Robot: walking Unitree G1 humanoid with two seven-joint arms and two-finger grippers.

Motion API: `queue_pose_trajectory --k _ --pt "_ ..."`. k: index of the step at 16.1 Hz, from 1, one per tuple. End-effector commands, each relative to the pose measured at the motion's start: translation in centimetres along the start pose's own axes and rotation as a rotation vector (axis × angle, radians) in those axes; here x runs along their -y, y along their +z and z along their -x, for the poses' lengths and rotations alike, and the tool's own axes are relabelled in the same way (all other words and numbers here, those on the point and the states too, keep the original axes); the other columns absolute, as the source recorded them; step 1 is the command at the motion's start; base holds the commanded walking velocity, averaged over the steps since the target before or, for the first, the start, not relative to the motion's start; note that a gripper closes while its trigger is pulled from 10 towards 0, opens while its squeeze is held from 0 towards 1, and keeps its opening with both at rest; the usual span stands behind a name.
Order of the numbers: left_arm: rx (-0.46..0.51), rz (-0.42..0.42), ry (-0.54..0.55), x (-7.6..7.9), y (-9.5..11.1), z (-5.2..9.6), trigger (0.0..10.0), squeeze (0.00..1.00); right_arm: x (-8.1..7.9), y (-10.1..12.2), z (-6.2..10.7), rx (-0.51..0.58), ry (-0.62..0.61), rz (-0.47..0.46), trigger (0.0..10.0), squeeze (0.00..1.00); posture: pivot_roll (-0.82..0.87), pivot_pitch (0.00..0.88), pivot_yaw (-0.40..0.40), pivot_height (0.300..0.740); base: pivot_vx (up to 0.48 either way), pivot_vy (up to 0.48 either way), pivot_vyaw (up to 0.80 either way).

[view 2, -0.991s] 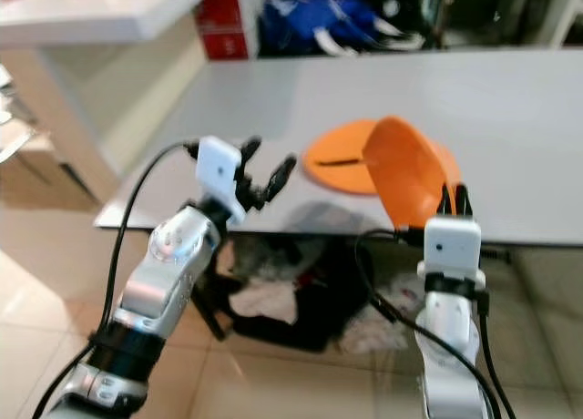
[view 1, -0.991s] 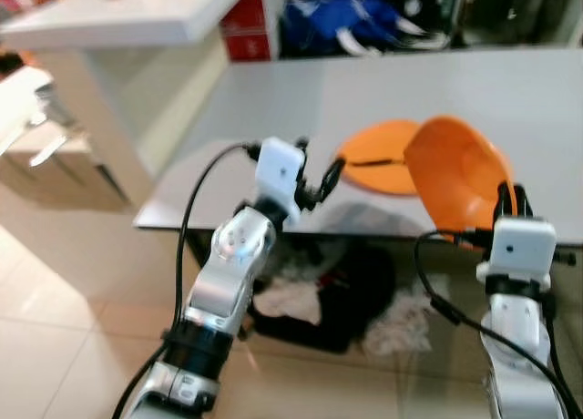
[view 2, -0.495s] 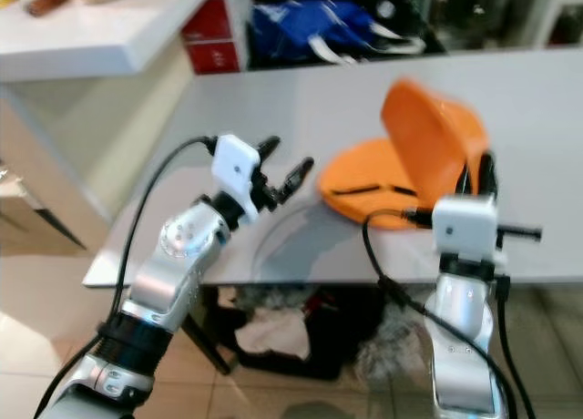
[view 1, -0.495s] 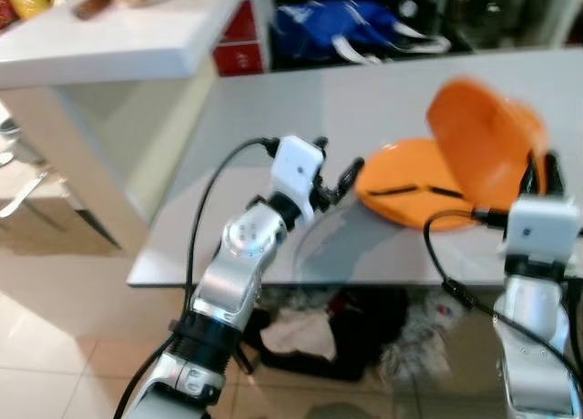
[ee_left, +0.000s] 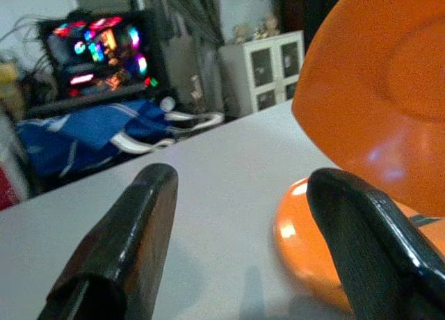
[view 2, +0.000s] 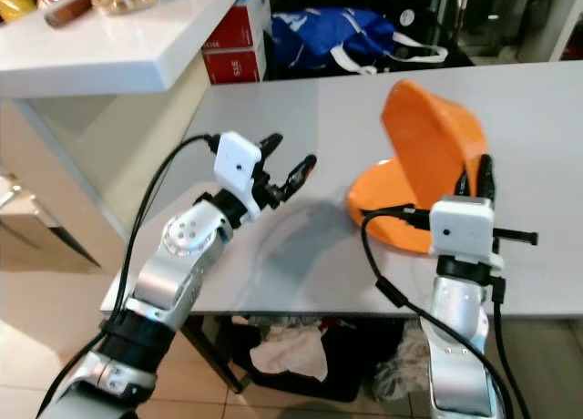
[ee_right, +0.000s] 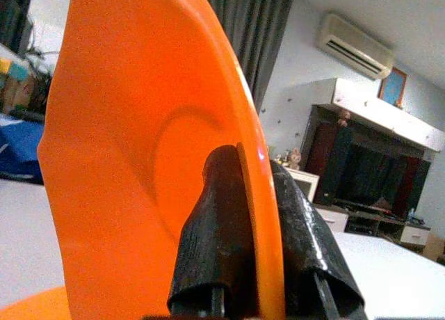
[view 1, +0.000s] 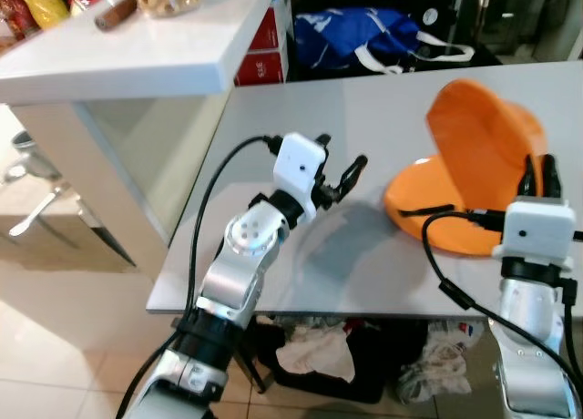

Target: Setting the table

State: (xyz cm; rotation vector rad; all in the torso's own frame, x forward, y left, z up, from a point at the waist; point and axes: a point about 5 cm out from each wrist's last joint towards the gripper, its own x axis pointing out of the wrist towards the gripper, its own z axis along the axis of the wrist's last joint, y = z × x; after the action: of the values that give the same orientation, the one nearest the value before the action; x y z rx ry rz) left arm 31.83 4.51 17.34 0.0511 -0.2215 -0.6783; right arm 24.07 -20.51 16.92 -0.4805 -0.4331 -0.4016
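Note:
An orange plate [view 1: 478,146] stands almost upright, with my right gripper [view 1: 537,168] shut on its rim; the right wrist view shows the black fingers [ee_right: 222,216] clamped on both sides of the plate [ee_right: 139,125]. It hangs just over a second orange plate [view 1: 412,189] that lies flat on the grey table [view 1: 364,100]. My left gripper [view 1: 339,155] is open and holds nothing, above the table a little left of the flat plate. The left wrist view shows both plates at the right, by one of its spread fingers.
A white counter [view 1: 137,55] with a jar and snack packs juts out at the left, close to the table's corner. A blue bag [view 1: 355,32] and a red box [view 1: 264,50] lie beyond the table. Crumpled cloths [view 1: 310,355] sit on the floor under the table's front edge.
The whole view has shifted as I came nearer the table. Both grippers now reach over the table top rather than its front edge. The right gripper keeps its hold on the plate.

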Motion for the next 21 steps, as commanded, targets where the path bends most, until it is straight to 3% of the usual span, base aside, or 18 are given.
queue_pose_trajectory --k 1,6,7,10,14,17,21 --pt "-0.012 -0.007 0.020 -0.7 -0.1 0.2 10.0 0.00 -0.3 0.9 -0.3 0.040 0.010 -0.015 0.0 0.00 -0.07 0.000 0.122 0.736 0.480 0.000 0.00" --pt "-0.023 0.009 0.044 -0.8 -0.2 0.4 10.0 0.00 -0.8 1.4 -1.1 0.046 0.035 -0.061 0.0 0.00 -0.06 0.000 0.114 0.736 0.288 0.000 0.00" --pt "-0.022 0.014 0.048 -0.9 -0.3 0.4 10.0 0.00 -1.2 1.8 -1.7 0.021 0.041 -0.164 0.0 0.00 -0.06 0.000 0.114 0.736 0.000 0.000 0.00" --pt "-0.026 0.011 0.050 -1.0 -0.3 0.5 10.0 0.00 -1.4 1.8 -2.6 -0.056 0.010 -0.348 0.0 0.00 -0.05 0.000 0.118 0.736 0.000 0.000 0.00" --pt "-0.043 0.001 0.041 -1.4 -0.4 1.0 10.0 0.00 0.7 1.2 -4.4 -0.170 -0.157 -0.607 0.0 0.00 -0.04 0.000 0.143 0.736 0.000 0.000 0.00" --pt "-0.056 -0.005 0.015 -1.4 -0.5 1.3 10.0 0.00 2.2 -0.8 -3.8 -0.277 -0.282 -0.695 0.0 0.00 -0.05 0.000 0.159 0.736 0.000 0.000 0.00" --pt "-0.065 0.015 -0.069 -0.6 -0.3 0.7 10.0 0.00 3.3 -3.9 -2.4 -0.411 -0.429 -0.731 0.0 0.00 -0.05 0.000 0.175 0.736 0.000 0.000 0.00"
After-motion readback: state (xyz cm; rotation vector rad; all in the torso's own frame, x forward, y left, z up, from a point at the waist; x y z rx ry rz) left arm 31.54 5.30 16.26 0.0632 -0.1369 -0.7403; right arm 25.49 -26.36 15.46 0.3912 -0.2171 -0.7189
